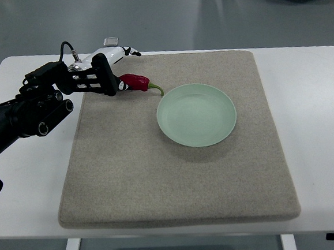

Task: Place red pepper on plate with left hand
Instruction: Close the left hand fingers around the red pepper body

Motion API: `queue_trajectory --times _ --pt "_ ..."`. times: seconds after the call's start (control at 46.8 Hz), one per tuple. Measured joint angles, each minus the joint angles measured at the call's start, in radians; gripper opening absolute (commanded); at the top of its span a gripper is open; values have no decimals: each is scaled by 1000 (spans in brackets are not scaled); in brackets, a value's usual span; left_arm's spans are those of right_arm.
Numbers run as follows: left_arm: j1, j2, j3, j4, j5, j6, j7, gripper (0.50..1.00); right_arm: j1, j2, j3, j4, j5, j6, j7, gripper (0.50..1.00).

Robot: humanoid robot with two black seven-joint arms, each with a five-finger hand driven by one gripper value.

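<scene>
A red pepper (136, 81) with a green stem lies at the far left part of the beige mat, just left of the pale green plate (196, 114). My left hand (114, 77) reaches in from the left edge, and its black fingers (103, 75) are open at the pepper's left end. The stem points toward the plate's rim. The plate holds nothing. The right arm does not show in the view.
The beige mat (177, 176) covers most of the white table (317, 119). Grey floor lies beyond the table's far edge, with a dark object at the top right.
</scene>
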Motion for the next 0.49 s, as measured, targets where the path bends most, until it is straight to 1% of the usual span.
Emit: queue_trajectory --times 0.043,0.171,0.299,0.492 --pt "0 0 0 0 1 0 0 810 0 0 0 0 0 0 0 932" --pt "0 -1 2 16 3 0 1 750 0 0 0 0 0 0 0 932" --pt "-1 -6 13 22 3 0 1 739 0 0 0 0 0 0 0 932" --pt "0 -8 40 27 1 19 0 741 0 0 0 0 0 0 0 932"
